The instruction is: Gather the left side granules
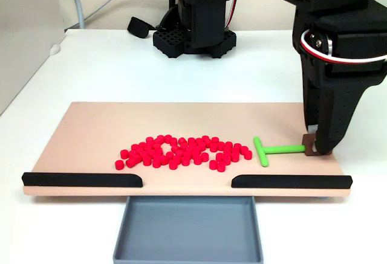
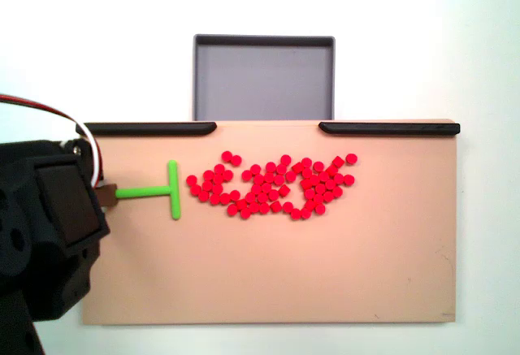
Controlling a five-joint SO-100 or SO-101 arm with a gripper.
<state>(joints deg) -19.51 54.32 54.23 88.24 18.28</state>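
Observation:
The red granules (image 1: 181,151) lie in a loose wide patch at the middle of the tan board (image 1: 91,125), and in another fixed view the granules (image 2: 272,186) spread across the board's (image 2: 284,274) upper middle. A green T-shaped pusher tool (image 1: 281,150) lies flat just right of the patch, its crossbar facing the granules with a small gap. My gripper (image 1: 314,147) is shut on the brown block at the tool's stem end, near the board's right edge. From above, the gripper (image 2: 104,195) and the tool (image 2: 146,192) are on the left.
Two black rails (image 1: 81,179) (image 1: 290,181) line the board's front edge with a gap between them. A grey tray (image 1: 187,231) sits just beyond that gap, below the board. The arm's black base (image 1: 193,34) stands behind the board.

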